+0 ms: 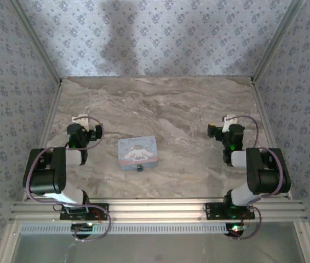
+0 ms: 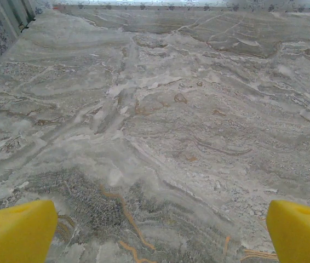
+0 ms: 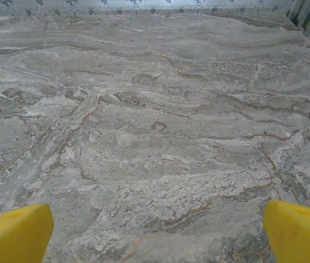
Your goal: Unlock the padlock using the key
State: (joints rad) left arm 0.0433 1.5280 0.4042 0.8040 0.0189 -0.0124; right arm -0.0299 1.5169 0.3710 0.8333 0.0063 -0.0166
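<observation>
**Padlock sits behind and inboard of both pincers; left arm is closer**

- Padlock (image 1: 139, 167): a tiny dark speck at the middle of the near long edge of the pale blue tin (image 1: 137, 152), on the side facing the arm bases. Touching the tin or just hanging beside it: can't tell, too small. Same for its long axis and keyhole direction.
- Tin lies roughly centre of the counter (image 1: 171, 109), long axis left-right and slightly skewed.
- Left pincer (image 1: 81, 117): jaws wide apart, nothing between them. In the wrist view the yellow fingers (image 2: 12, 233) sit at the bottom corners with bare marble between them, pincer (image 2: 155, 235) aimed at the far wall.
- Right pincer (image 1: 230, 117): also spread wide and empty. Its wrist view gives the same picture, pincer (image 3: 155, 233) over bare counter facing away.
- Key relation: the padlock lies to the right of the left pincer and to the left of the right one, and closer to the bases than either set of fingertips. Both pincers point away from it.
- Left is clearly nearer, right is well apart. My call: either arm needs to pull back and swing inward before any approach.
- Key location: can't tell.
</observation>
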